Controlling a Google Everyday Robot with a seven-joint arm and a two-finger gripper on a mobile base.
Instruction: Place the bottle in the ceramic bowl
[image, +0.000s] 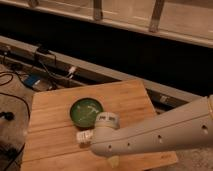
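The dark-green ceramic bowl (86, 111) sits empty on the wooden table (50, 110), left of centre. The pale bottle (83, 136) lies on its side just in front of the bowl; only its left end shows, the rest is hidden under my white arm (150, 135). The arm reaches in from the right across the table's front. My gripper (114, 161) shows only as a pale tip below the arm at the bottom edge, to the front right of the bottle.
A dark ledge with a metal rail (100, 75) runs behind the table. Cables (15, 100) and a blue item (31, 81) lie on the floor to the left. The table's front edge is near the bottom of the view.
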